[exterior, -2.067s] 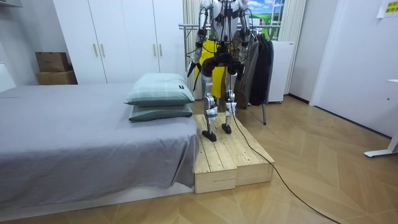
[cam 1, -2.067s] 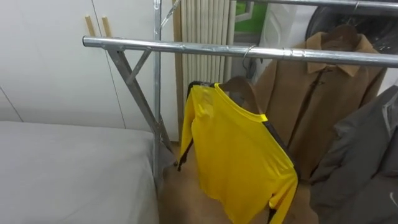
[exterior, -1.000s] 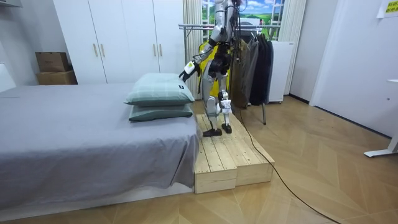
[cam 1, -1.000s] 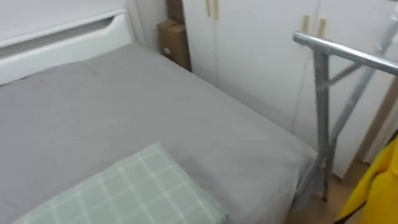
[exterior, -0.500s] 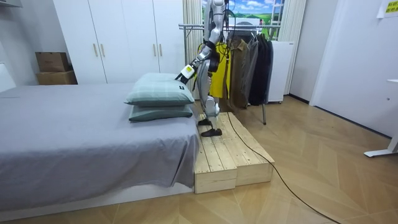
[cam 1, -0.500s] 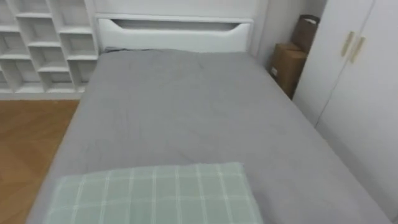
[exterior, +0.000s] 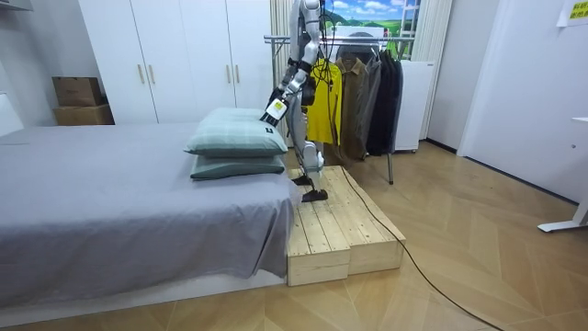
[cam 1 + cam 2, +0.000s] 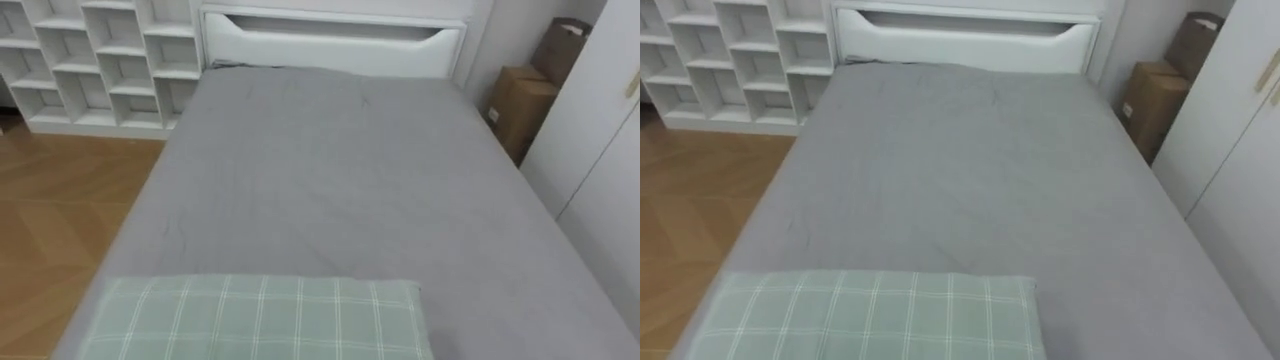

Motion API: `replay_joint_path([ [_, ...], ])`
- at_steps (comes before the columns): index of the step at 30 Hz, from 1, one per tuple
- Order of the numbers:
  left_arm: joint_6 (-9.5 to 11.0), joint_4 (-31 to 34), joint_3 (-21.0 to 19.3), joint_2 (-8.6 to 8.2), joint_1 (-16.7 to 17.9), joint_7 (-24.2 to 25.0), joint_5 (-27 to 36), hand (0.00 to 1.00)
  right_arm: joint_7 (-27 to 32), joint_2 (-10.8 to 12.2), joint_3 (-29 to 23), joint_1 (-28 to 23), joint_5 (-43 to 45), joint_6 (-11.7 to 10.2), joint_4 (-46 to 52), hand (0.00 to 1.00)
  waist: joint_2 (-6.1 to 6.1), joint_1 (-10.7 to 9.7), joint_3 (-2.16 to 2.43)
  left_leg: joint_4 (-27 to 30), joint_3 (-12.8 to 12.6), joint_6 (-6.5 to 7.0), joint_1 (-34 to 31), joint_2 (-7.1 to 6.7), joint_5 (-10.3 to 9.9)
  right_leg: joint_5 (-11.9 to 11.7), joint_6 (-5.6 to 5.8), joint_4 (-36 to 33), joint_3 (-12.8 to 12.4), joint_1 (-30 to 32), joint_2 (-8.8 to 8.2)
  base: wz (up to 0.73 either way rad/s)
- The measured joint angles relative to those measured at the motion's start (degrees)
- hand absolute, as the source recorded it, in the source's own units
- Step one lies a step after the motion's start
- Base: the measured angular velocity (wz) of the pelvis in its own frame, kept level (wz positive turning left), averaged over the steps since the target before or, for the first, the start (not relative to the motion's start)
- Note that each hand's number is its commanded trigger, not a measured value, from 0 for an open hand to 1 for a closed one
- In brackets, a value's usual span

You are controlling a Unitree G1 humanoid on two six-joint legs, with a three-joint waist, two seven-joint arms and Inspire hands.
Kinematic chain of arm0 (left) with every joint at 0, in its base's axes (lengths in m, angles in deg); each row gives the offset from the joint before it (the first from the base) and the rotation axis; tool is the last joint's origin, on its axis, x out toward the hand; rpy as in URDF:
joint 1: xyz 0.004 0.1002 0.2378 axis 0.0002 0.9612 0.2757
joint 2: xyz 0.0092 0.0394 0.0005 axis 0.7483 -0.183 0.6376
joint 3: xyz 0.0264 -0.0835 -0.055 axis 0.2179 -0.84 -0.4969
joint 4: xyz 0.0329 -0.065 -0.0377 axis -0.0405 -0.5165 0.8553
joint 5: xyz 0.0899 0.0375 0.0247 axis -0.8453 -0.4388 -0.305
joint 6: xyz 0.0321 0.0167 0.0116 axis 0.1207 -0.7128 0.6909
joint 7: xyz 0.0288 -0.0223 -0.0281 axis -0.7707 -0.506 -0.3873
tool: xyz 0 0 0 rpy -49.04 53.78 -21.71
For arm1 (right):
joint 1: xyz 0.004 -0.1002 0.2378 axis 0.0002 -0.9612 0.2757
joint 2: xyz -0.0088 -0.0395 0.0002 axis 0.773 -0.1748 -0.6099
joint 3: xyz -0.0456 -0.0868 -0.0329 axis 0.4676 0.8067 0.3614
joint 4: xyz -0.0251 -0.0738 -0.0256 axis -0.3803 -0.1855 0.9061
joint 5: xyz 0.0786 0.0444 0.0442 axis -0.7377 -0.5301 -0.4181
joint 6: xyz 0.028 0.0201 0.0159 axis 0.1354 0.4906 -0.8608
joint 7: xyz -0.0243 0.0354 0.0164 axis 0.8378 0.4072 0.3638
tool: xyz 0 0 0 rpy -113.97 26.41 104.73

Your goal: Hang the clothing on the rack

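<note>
since two seconds ago the robot has turned from the clothes rack (image 7: 280, 39) to face the bed (image 8: 340, 180), so the eye views have swung from the rack onto the bedding. the yellow shirt (image 7: 323, 101) has stayed on the rack rail behind the robot, hanging at the left end of a row of clothes, with a brown coat (image 7: 354, 92) and dark garments (image 7: 381, 92) to its right.

in the room view the robot stands upright on a low wooden platform (image 7: 335, 230) at the right end of the bed, facing the room view's left. its left hand (image 7: 273, 109), on the side nearer the camera, is held out low in front of it, just above the right edge of the upper of two stacked pillows (image 7: 234, 133). it is too small to tell whether the fingers are straight or curled, or whether it touches the pillow.

the eye views look down the length of the bed. a pale green checked pillow (image 8: 260, 320) lies at the near edge, and smooth grey bedding runs to a white headboard (image 8: 330, 40) at the far end. white cube shelves (image 8: 90, 60) stand far left over wooden floor (image 8: 50, 230). a cardboard box (image 8: 520, 100) sits far right, beside white wardrobe doors (image 8: 610, 150).
</note>
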State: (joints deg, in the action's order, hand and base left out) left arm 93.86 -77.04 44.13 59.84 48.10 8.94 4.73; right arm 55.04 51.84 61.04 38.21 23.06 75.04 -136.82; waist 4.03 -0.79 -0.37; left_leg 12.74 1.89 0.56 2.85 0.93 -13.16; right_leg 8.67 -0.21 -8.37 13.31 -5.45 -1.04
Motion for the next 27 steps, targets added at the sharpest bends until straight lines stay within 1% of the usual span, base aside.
replay_joint_path([
  [1, 0.00, 0.04, -0.35, -0.01, 0.13, 0.00, 0.03, 0.00, -0.10, 0.00, -0.15, -0.48, -0.01, 0.13, -0.01, 0.00, 0.14, -0.40, 0.10, 0.04, 0.14, -0.01, -0.15, -0.04, -0.04, 0.01, 0.02, 0.48, 0.96, -0.53, -0.04, 0.42],
  [3, 0.01, -0.04, -1.23, -0.06, 0.25, 0.04, 0.02, 0.00, -0.43, -0.03, -0.99, -0.68, -0.10, 0.57, -0.08, 0.00, 0.13, -0.31, 0.11, 0.17, 0.34, -0.07, -0.35, -0.05, -0.09, 0.06, 0.08, 0.71, 1.19, -0.63, 0.01, 0.17],
  [5, -0.01, -0.10, -2.13, -0.07, 0.50, 0.10, 0.11, 0.00, -0.52, -0.10, -1.63, -0.78, -0.79, 0.59, -0.71, 0.00, 0.00, -0.48, 0.13, 0.47, 1.19, -0.17, -0.27, -0.25, -0.15, 0.21, 0.10, 0.83, 1.24, -1.09, 0.07, 0.15],
  [7, -0.02, -0.29, -2.65, -0.10, 1.17, 0.09, 0.33, 0.00, -0.55, -0.14, -3.16, -1.64, -0.79, 0.67, -2.05, 0.00, -0.20, -0.41, 0.19, 0.70, 2.12, -0.18, 0.16, -0.54, -0.16, 0.63, 0.12, 0.84, 2.14, -2.10, -0.11, 0.26],
  [8, -0.02, -0.30, -2.96, -0.13, 1.58, 0.08, 0.88, 0.00, -0.55, -0.14, -3.58, -1.96, -0.95, 0.71, -2.13, 0.00, -0.31, -0.28, 0.17, 0.53, 2.14, -0.18, 0.43, -0.55, -0.16, 0.68, 0.14, 0.85, 2.25, -2.28, -0.14, 0.12],
  [9, -0.05, -0.27, -4.40, -0.13, 2.89, 0.04, 1.33, 0.00, -0.56, -0.14, -4.06, -2.52, -1.88, 0.95, -2.27, 0.00, -0.59, -0.30, 0.27, 0.11, 2.14, -0.19, 0.97, -0.54, -0.15, 0.78, 0.15, 0.89, 2.15, -2.61, -0.10, 0.00],
  [10, -0.56, -0.48, -6.36, -0.08, 3.94, -0.07, 1.31, 0.00, -0.55, -0.15, -4.62, -3.28, -2.58, 1.29, -2.26, 0.00, -0.80, -0.30, 0.39, -0.11, 2.13, -0.19, 1.15, -0.54, -0.15, 0.86, 0.12, 0.89, 1.95, -2.67, -0.06, -0.03],
  [11, -1.19, -0.61, -7.17, 0.03, 4.39, -0.31, 1.30, 0.00, -0.55, -0.16, -4.86, -3.64, -2.72, 1.42, -2.27, 0.00, -0.89, -0.30, 0.38, -0.13, 2.13, -0.20, 1.16, -0.53, -0.14, 0.86, 0.11, 0.89, 1.73, -2.67, -0.01, 0.00],
  [12, -2.58, -1.47, -8.76, 0.44, 5.11, -1.18, 1.20, 0.00, -0.53, -0.17, -5.73, -4.37, -2.95, 1.84, -2.27, 0.00, -1.05, -0.32, 0.42, -0.15, 2.20, -0.20, 1.17, -0.54, -0.14, 0.86, 0.10, 0.96, 1.66, -2.66, 0.02, 0.00],
  [13, -4.03, -2.97, -9.45, 1.26, 5.60, -2.47, 1.05, 0.00, -0.50, -0.32, -6.07, -4.86, -3.13, 2.28, -2.30, 0.00, -1.12, -0.37, 0.42, -0.15, 2.24, -0.20, 1.16, -0.55, -0.14, 0.87, 0.11, 0.97, 1.69, -2.66, 0.01, 0.00],
  [14, -4.65, -3.60, -10.08, 1.67, 5.77, -2.85, 0.85, 0.00, -0.48, -0.32, -6.23, -4.94, -3.28, 2.56, -2.38, 0.00, -1.13, -0.37, 0.41, -0.15, 2.24, -0.20, 1.15, -0.55, -0.14, 0.86, 0.10, 0.99, 1.68, -2.66, 0.01, 0.00],
  [15, -5.76, -5.25, -11.01, 2.50, 6.28, -3.92, 0.60, 0.00, -0.49, -0.32, -6.36, -5.07, -3.28, 3.05, -2.41, 0.00, -1.09, -0.33, 0.42, -0.14, 2.23, -0.20, 1.14, -0.57, -0.14, 0.86, 0.10, 1.01, 1.70, -2.66, -0.01, 0.00],
  [16, -7.01, -7.04, -11.71, 3.20, 6.77, -5.09, 0.42, 0.00, -0.54, -0.32, -6.80, -5.09, -3.17, 3.10, -2.41, 0.00, -1.12, -0.37, 0.43, -0.09, 2.23, -0.20, 1.14, -0.64, -0.14, 0.86, 0.10, 1.00, 1.69, -2.68, -0.08, 0.00],
  [18, -8.70, -8.53, -12.69, 3.83, 7.76, -5.97, -0.75, 0.00, -0.60, -0.32, -6.92, -5.17, -3.01, 3.18, -2.41, 0.00, -1.17, -0.46, 0.40, -0.01, 2.23, -0.18, 1.13, -0.76, -0.14, 0.86, 0.10, 0.80, 1.74, -2.69, -0.25, 0.02],
  [19, -9.63, -9.40, -13.29, 3.86, 8.32, -6.45, -1.12, 0.00, -0.87, -0.32, -7.51, -5.21, -2.98, 3.50, -2.41, 0.00, -1.18, -0.40, 0.39, -0.01, 2.23, -0.16, 1.13, -0.84, -0.15, 0.87, 0.12, 0.72, 1.81, -2.69, -0.36, 0.04],
  [20, -10.08, -9.77, -13.39, 3.87, 8.51, -6.51, -1.20, 0.00, -1.13, -0.32, -7.85, -5.22, -2.94, 3.54, -2.41, 0.00, -1.18, -0.37, 0.38, -0.02, 2.23, -0.12, 1.10, -0.88, -0.17, 0.87, 0.13, 0.71, 1.86, -2.69, -0.41, 0.06],
  [22, -11.68, -11.20, -13.53, 3.78, 8.67, -6.49, -1.27, 0.00, -1.39, -0.31, -7.84, -5.21, -3.01, 3.55, -2.32, 0.00, -1.22, -0.37, 0.36, -0.05, 2.22, -0.02, 1.02, -0.94, -0.23, 0.86, 0.18, 0.69, 2.15, -2.69, -0.54, 0.07],
  [25, -13.29, -11.27, -13.45, 3.53, 8.38, -6.35, -1.27, 0.00, -1.69, -0.33, -7.93, -5.15, -3.10, 3.66, -2.30, 0.00, -1.41, -0.43, 0.37, -0.04, 2.16, -0.01, 0.98, -0.92, -0.24, 0.87, 0.19, 0.65, 2.28, -2.73, -0.59, 0.04],
  [27, -14.05, -11.28, -13.36, 3.25, 7.92, -6.21, -1.38, 0.00, -1.68, -0.35, -7.92, -5.18, -3.80, 3.68, -2.27, 0.00, -1.65, -0.44, 0.37, -0.05, 2.11, -0.02, 1.03, -0.89, -0.24, 0.87, 0.19, 0.65, 1.69, -2.73, -0.48, 0.00],
])
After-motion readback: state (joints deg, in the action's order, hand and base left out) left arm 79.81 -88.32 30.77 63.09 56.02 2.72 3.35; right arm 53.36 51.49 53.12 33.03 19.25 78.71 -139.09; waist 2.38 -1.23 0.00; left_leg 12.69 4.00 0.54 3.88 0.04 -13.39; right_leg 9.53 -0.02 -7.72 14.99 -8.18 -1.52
